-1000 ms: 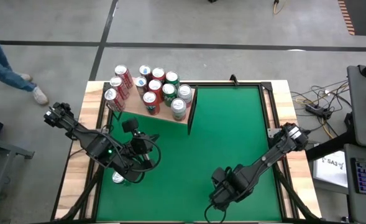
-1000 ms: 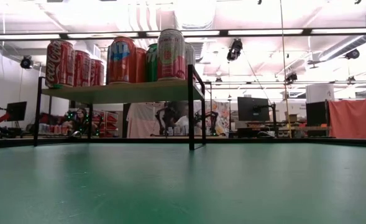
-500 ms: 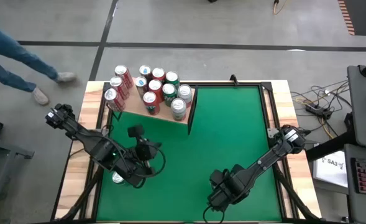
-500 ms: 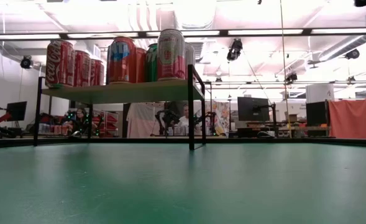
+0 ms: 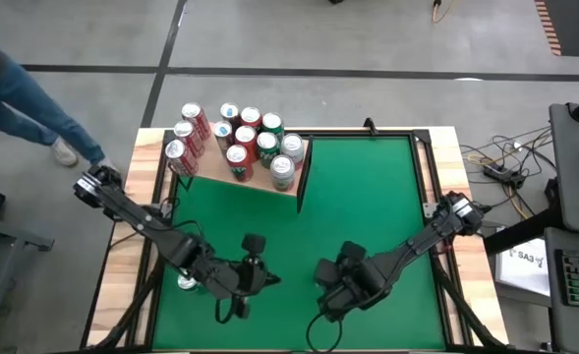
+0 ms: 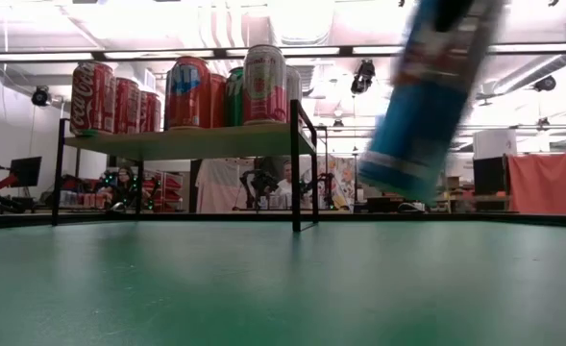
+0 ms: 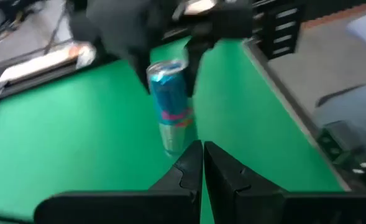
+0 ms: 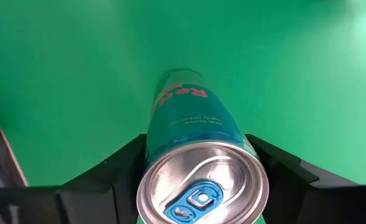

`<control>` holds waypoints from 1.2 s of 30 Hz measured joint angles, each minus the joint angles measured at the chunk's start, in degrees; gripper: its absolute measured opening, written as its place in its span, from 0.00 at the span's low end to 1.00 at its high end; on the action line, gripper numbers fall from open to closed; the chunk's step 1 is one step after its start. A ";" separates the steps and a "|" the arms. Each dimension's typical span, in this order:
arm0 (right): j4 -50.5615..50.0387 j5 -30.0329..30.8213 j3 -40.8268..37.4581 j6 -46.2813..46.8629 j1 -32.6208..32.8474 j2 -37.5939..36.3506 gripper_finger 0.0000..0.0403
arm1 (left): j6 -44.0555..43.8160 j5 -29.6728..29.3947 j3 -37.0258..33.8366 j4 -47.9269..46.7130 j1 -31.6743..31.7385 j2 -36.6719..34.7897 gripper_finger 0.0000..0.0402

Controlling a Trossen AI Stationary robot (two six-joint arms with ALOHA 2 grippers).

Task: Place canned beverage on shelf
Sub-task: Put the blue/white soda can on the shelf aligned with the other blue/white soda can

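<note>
Teal aluminium can (image 8: pixel 198 149) (slim, cylindrical) sits clamped between right fingers (image 8: pixel 281 171); left fingers (image 7: pixel 223 171) closed.

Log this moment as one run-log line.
right end effector: shut on blue can, lifted, tilted | left end effector: shut, empty, facing can | shelf: full of cans

Bright overhead strip lights; can (image 6: pixel 427 91) & left wrist view motion-blurred
</note>
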 joint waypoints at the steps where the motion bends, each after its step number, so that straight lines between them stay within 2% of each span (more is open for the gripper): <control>1: 1.17 1.17 0.27 -1.91 -0.35 0.00 0.56 | -1.26 -1.26 -1.24 0.87 0.07 0.00 0.00; 8: 6.87 7.79 1.42 -12.32 -3.25 0.00 0.56 | -8.73 -5.83 -5.44 2.17 0.17 0.00 0.01; 13: 11.97 8.46 1.47 -18.79 -5.81 0.00 0.56 | -11.19 -6.84 -6.33 2.25 0.36 -0.04 0.08; 17: 15.07 8.41 1.47 -22.97 -7.45 0.00 0.56 | -13.58 -10.24 -6.69 2.00 0.44 -0.01 0.21; 21: 16.59 8.40 1.48 -25.79 -8.27 0.00 0.56 | -15.86 -12.43 -6.86 1.95 0.44 0.77 0.40; 25: 16.51 8.33 1.49 -26.83 -8.68 0.00 0.56 | -16.44 -17.79 -6.97 1.58 0.40 2.55 0.59; 28: 17.28 8.32 1.49 -27.32 -8.89 0.00 0.56 | -16.54 -18.45 -6.97 1.65 0.47 3.84 0.71; 32: 17.81 8.30 1.49 -27.45 -9.43 0.00 0.56 | -17.46 -19.10 -6.97 1.70 0.67 5.91 0.81; 36: 18.44 8.31 1.49 -27.79 -10.26 0.00 0.56 | -18.27 -20.48 -6.70 1.72 0.87 7.98 0.83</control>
